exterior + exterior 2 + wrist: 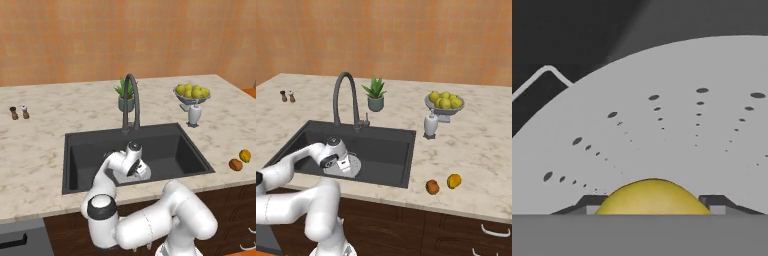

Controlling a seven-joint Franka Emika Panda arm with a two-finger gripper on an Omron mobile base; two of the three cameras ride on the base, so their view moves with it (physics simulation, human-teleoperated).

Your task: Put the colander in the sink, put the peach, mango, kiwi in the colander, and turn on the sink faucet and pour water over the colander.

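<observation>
Yellow fruit (653,196) sits pinched between claw (653,202) tips; pale perforated colander (677,135) lies beneath, inside dark sink (165,142); no writing readable.

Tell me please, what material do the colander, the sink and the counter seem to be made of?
The colander: matte pale grey, looks like plastic or enamelled metal; rows of small punched holes, no shine. The sink: dark grey, dull finish, perhaps composite stone or coated metal; no reflections to decide. The counter: beige stone with darker veins, like marble or granite, smooth.
</observation>
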